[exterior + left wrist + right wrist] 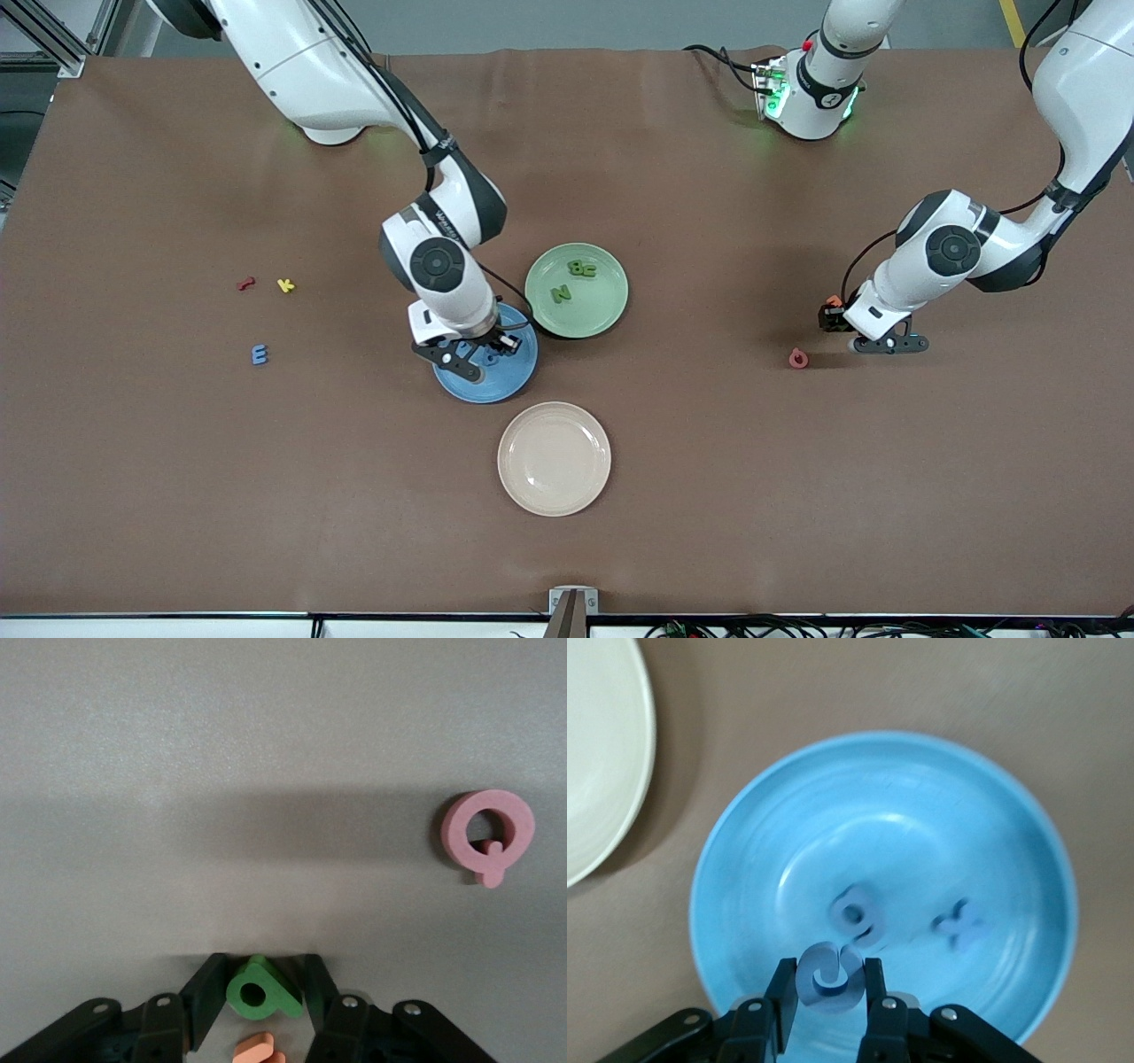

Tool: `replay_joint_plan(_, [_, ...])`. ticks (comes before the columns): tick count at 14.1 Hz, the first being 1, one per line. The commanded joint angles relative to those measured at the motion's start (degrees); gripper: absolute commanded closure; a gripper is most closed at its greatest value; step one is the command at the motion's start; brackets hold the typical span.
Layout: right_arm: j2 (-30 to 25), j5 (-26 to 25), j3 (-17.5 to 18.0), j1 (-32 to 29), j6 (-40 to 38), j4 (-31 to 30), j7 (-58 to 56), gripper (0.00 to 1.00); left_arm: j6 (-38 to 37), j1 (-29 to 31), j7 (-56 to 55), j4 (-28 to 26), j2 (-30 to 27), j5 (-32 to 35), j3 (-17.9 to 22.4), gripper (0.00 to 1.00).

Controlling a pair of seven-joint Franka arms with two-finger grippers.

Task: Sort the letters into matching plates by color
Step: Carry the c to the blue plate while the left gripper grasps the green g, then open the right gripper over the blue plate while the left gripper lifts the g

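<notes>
My right gripper (474, 354) (829, 969) is over the blue plate (507, 377) (921, 815), shut on a curled blue letter (833, 985). Two more blue letters (858, 914) (959, 926) lie in that plate. A blue E (259, 354) lies on the table toward the right arm's end. The pale green plate (602, 306) holds a green N (561, 293) and two more green letters (581, 267). My left gripper (886, 346) (263, 964) is low at the table toward the left arm's end, closing on a green P (261, 994).
A pink Q (798, 357) (487, 835) lies on the table beside the left gripper. An orange letter (257, 1050) lies under that gripper. A red letter (245, 283) and a yellow K (285, 285) lie farther than the E. A cream plate (554, 458) is nearest the camera.
</notes>
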Motion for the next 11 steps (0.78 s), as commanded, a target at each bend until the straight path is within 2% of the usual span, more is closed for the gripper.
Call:
replay_joint_plan(1, [3.18,-0.77,-0.48,1.92,-0.27,4.15,3.64,1.0,1.54,0.22,-0.95,-0.7,0.67,2.16,1.26,0.74])
replay_joint_plan(8, [6.88,-0.94,-1.01,3.16,0.78,7.23,4.61,1.0,1.54,0.05,-1.12,-0.09,0.41,2.07,1.08,0.81])
replay_joint_plan(11, [6.97,-0.94,-0.92,3.16,0.7,7.41,4.61,0.98,0.93,-0.3,-2.34,1.05,0.15,1.72,-0.84,0.81])
